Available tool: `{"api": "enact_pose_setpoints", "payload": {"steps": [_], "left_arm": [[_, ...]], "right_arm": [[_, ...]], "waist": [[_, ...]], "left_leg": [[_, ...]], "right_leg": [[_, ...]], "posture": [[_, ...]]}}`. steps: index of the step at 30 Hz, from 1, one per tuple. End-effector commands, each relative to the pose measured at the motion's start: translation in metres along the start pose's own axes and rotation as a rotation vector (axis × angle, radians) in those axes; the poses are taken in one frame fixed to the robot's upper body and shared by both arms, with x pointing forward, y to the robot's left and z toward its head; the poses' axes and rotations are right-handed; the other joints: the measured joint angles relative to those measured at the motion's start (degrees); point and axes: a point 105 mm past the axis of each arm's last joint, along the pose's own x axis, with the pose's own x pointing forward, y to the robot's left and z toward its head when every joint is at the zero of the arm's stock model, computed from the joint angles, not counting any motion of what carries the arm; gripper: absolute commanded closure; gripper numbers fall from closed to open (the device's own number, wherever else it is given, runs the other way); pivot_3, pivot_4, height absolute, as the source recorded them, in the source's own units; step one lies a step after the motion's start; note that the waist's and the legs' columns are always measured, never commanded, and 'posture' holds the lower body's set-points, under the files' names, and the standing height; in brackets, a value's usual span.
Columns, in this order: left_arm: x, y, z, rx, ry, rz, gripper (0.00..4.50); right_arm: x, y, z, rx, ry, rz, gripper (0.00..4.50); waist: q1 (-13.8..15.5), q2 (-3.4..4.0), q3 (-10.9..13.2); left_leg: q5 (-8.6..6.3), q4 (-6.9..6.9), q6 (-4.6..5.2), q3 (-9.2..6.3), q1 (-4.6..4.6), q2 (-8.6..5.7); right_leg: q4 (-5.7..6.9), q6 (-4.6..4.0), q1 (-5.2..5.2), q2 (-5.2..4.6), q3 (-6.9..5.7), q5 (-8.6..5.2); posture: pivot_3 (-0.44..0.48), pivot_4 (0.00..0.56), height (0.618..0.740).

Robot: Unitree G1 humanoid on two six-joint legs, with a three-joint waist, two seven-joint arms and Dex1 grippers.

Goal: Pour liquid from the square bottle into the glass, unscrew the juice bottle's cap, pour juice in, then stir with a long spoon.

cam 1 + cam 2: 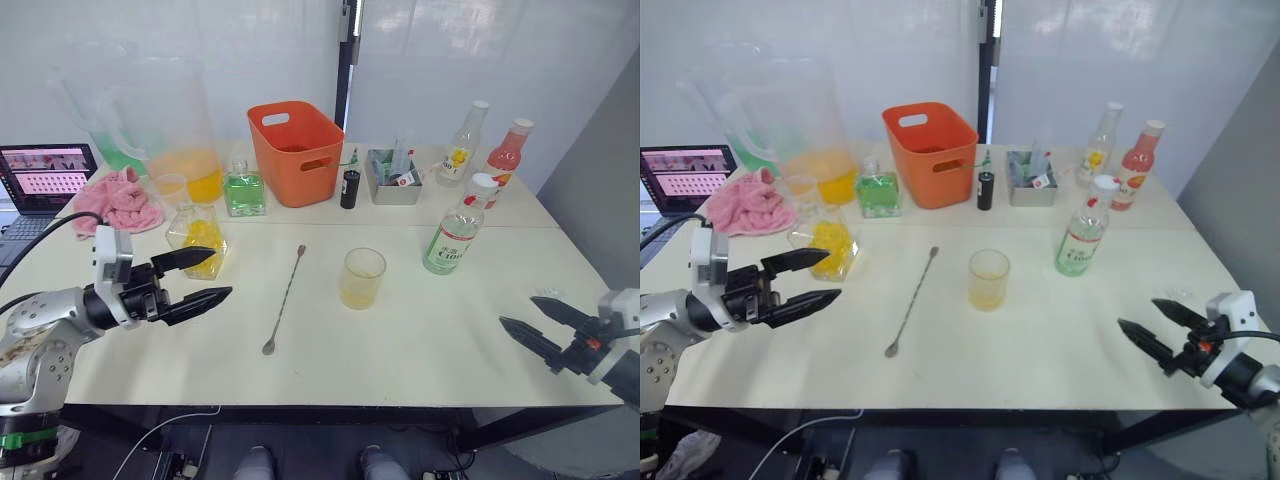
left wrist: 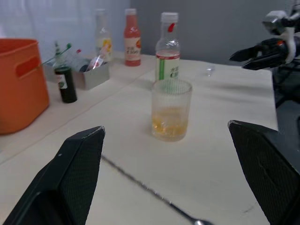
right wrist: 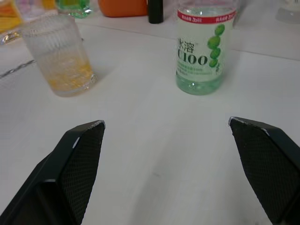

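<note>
The glass (image 1: 362, 277) stands mid-table with a little yellow liquid at its bottom. Right of it and a little farther back is the juice bottle (image 1: 460, 232), upright, with the white cap (image 1: 484, 183) on its neck. The long spoon (image 1: 285, 298) lies flat to the left of the glass. The square bottle (image 1: 203, 238), holding yellow liquid, stands on the table just behind my left gripper (image 1: 221, 272), which is open and empty. My right gripper (image 1: 519, 311) hovers open near the front right edge, apart from the juice bottle (image 3: 201, 51) and the glass (image 3: 61, 56).
Along the back stand an orange basket (image 1: 295, 150), a big pitcher (image 1: 165, 125), a green bottle (image 1: 244, 190), a small dark bottle (image 1: 349, 188), a grey tray (image 1: 392, 178), a yellow-labelled bottle (image 1: 462, 145) and a pink-red bottle (image 1: 507, 150). A pink cloth (image 1: 118, 200) and a laptop (image 1: 45, 178) sit far left.
</note>
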Motion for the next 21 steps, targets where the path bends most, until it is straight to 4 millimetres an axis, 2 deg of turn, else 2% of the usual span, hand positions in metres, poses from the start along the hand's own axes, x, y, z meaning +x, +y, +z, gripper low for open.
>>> {"api": "enact_pose_setpoints", "payload": {"steps": [1, 5, 7, 10, 13, 21], "left_arm": [[0.015, -0.003, 0.013, 0.023, -0.034, -0.055, 0.04], [0.026, -0.009, 0.021, 0.032, -0.055, -0.084, 0.04], [0.023, -0.011, 0.021, 0.024, -0.041, -0.085, 0.04], [0.020, -0.012, 0.022, 0.018, -0.033, -0.074, 0.04], [0.014, -0.014, 0.023, 0.027, -0.030, -0.038, 0.04], [-0.002, -0.025, 0.024, 0.032, -0.022, 0.039, 0.04]], "right_arm": [[0.006, 0.005, 0.017, -0.002, -0.058, -0.041, 0.00], [0.028, 0.007, 0.031, -0.012, -0.087, -0.076, 0.00], [0.040, 0.001, 0.040, -0.027, -0.111, -0.105, 0.00], [0.053, -0.007, 0.043, -0.043, -0.088, -0.123, 0.00], [0.069, -0.024, 0.051, -0.088, -0.079, -0.154, 0.00], [0.104, -0.048, 0.074, -0.144, -0.119, -0.096, 0.00]], "waist": [[0.0, 0.00, 0.0], [-0.4, -0.01, 0.0], [-0.5, 0.00, 0.0], [-0.3, -0.01, 0.0], [-0.1, -0.01, 0.0], [-0.2, -0.01, 0.0]], "left_leg": [[0.01, 0.00, 0.01, 0.00, 0.00, 0.00], [0.12, -0.01, 0.19, 0.01, 0.00, 0.00], [0.18, -0.04, 0.29, 0.00, 0.00, 0.01], [0.22, -0.05, 0.35, 0.00, 0.00, 0.01], [0.22, -0.03, 0.37, 0.01, -0.06, 0.01], [0.23, -0.08, 0.38, 0.00, -0.10, 0.00]], "right_leg": [[0.01, 0.00, -0.01, 0.00, 0.00, 0.00], [0.02, 0.00, -0.02, 0.00, 0.01, 0.01], [0.03, -0.01, -0.05, 0.02, 0.01, 0.02], [0.04, -0.02, -0.05, 0.02, 0.01, 0.01], [-0.05, -0.02, -0.05, 0.02, 0.01, 0.00], [-0.08, -0.01, -0.08, 0.02, 0.02, 0.00]], "posture": [[0.000, 0.150, 0.725], [0.000, 0.150, 0.725], [0.000, 0.150, 0.725], [0.000, 0.150, 0.725], [0.000, 0.150, 0.725], [0.000, 0.150, 0.725]]}}
